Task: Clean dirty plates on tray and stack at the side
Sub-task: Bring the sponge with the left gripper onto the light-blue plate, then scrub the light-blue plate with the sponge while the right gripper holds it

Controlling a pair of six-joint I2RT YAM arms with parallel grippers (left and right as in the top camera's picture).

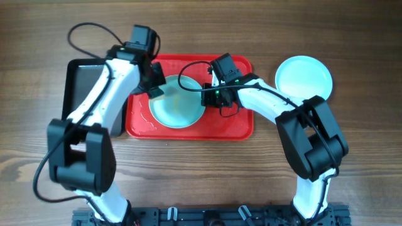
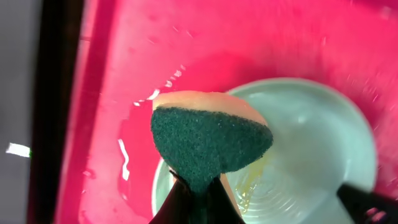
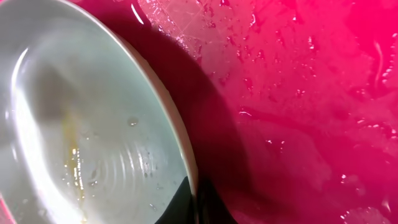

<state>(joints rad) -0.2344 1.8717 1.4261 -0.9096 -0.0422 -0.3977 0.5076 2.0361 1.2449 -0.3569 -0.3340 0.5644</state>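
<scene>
One pale aqua plate (image 1: 178, 105) lies on the wet red tray (image 1: 188, 129). My left gripper (image 1: 156, 88) is shut on a sponge (image 2: 211, 140), its green scouring face towards the camera, over the plate's left edge (image 2: 311, 155). Whether the sponge touches the plate I cannot tell. A yellow smear (image 2: 252, 180) streaks the plate's inside. My right gripper (image 1: 210, 97) is shut on the plate's right rim (image 3: 189, 174), one finger inside and one outside. The smear (image 3: 71, 162) shows there too. A second plate (image 1: 304, 78) sits on the table right of the tray.
A black tray (image 1: 81, 81) lies against the red tray's left side, partly under my left arm. Water beads and pools on the red tray (image 3: 298, 93). Bare wooden table (image 1: 201, 169) runs along the front.
</scene>
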